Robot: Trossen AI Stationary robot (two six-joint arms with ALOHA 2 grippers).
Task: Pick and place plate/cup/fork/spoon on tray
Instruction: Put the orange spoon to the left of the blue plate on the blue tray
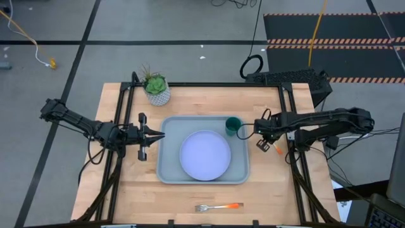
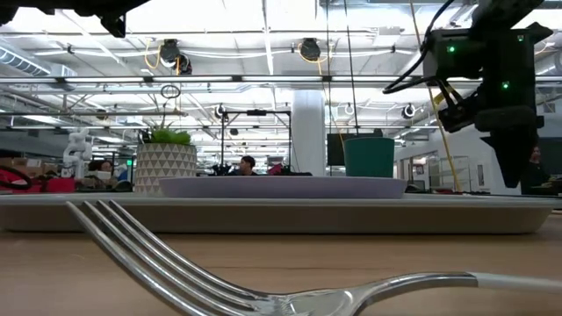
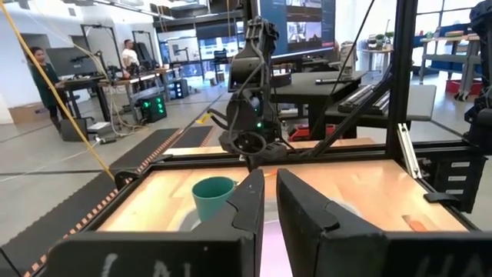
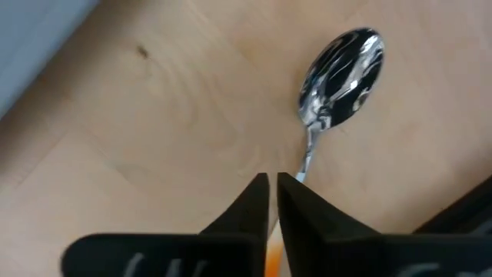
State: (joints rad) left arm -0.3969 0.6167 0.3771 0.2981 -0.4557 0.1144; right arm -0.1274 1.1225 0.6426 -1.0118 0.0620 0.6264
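floor (image 1: 158,25): grey, dark seams, black-and-orange striped mats (image 1: 329,28) on its far side | table (image 1: 190,190): pale wood, black frame | ceiling (image 2: 263,35): white beams, hanging lights | room: open workshop, white column (image 2: 308,132), desks (image 3: 100,81), monitors, people (image 3: 42,77) standing far off

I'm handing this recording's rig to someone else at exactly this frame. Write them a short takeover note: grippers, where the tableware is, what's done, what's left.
Left gripper: empty, nearly closed, waiting at the tray's left edge.
Right gripper: just right of the tray, fingers nearly closed over the spoon, which lies on the table; whether they pinch its handle is not clear.
Tray: mid-table.
Done: plate on the tray; cup upright in the tray's far right corner.
Left: spoon onto the tray, then the fork, lying on the table near the front edge.
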